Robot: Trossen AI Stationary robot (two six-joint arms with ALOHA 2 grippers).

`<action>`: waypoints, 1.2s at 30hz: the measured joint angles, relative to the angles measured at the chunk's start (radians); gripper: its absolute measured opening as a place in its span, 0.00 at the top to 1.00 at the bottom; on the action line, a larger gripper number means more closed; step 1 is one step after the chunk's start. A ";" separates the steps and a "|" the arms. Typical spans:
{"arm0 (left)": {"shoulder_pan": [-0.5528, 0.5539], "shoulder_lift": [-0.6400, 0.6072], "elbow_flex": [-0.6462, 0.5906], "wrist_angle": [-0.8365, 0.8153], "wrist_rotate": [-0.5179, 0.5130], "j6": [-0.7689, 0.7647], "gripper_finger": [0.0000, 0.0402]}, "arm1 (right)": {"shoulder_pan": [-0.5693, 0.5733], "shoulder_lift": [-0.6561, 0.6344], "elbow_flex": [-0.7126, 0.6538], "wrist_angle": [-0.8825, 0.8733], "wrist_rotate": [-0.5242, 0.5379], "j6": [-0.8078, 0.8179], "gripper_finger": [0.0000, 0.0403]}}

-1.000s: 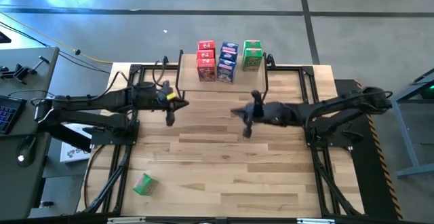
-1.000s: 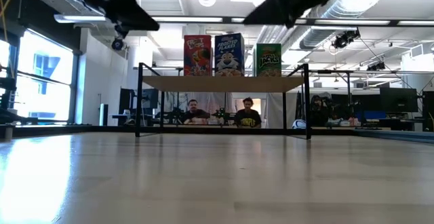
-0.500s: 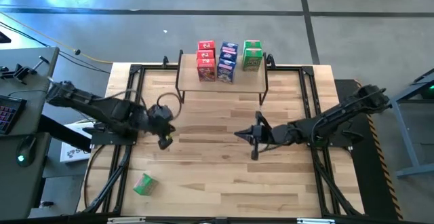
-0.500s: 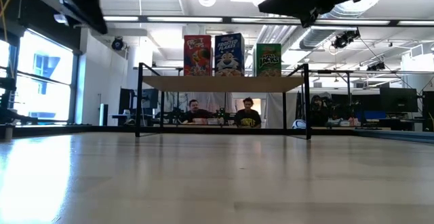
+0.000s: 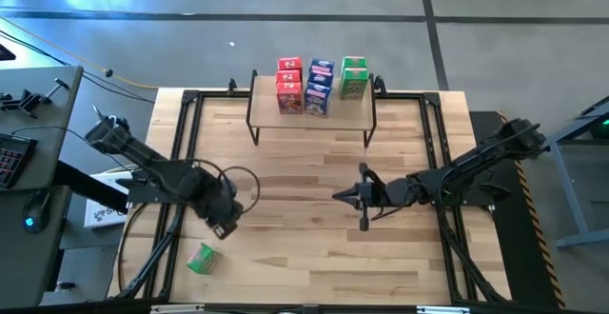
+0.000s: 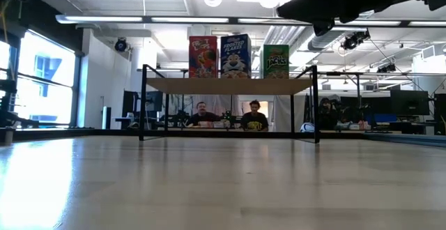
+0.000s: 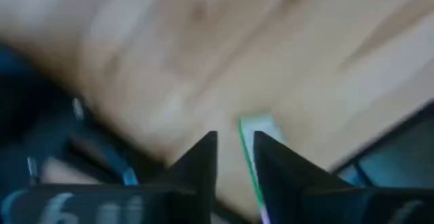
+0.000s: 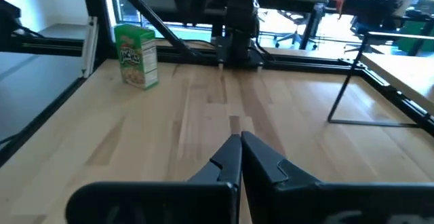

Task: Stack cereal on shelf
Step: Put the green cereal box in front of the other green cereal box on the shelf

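The shelf (image 5: 333,114) stands at the table's far middle. On its top board stand red (image 5: 289,86), blue (image 5: 320,86) and green (image 5: 354,78) cereal boxes, also seen in the low view as red (image 6: 203,56), blue (image 6: 235,56) and green (image 6: 276,60). A lone green cereal box (image 5: 201,257) stands upright on its base near the table's front left corner (image 8: 137,56). My left gripper (image 5: 225,223) hovers a little to the far right of it, pointing down, fingers slightly open (image 7: 235,146). My right gripper (image 5: 363,203) hangs shut over the table's middle (image 8: 239,141).
Black frame rails (image 5: 181,162) run along the table's sides. A loose cable loop (image 5: 240,183) lies by the left arm. A desk with a keyboard (image 5: 11,157) stands off the left edge. People sit beyond the shelf (image 6: 226,117). Bare wood lies between the grippers.
My left gripper has swung from beside the shelf's left end toward the table's near left, toward the lone green box, and has tipped over to point down. My right gripper has drifted toward the near edge and sunk a little, staying shut.
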 joint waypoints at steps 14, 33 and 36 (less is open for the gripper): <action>-0.223 0.045 0.002 0.166 0.108 -0.416 0.32 | 0.006 0.056 0.000 0.033 -0.072 0.018 1.00; -0.429 0.150 0.001 0.211 0.038 -0.782 0.28 | 0.003 0.079 0.000 0.052 -0.088 0.016 1.00; -0.443 0.168 0.001 0.228 0.040 -0.783 0.28 | 0.003 0.079 0.000 0.052 -0.088 0.016 1.00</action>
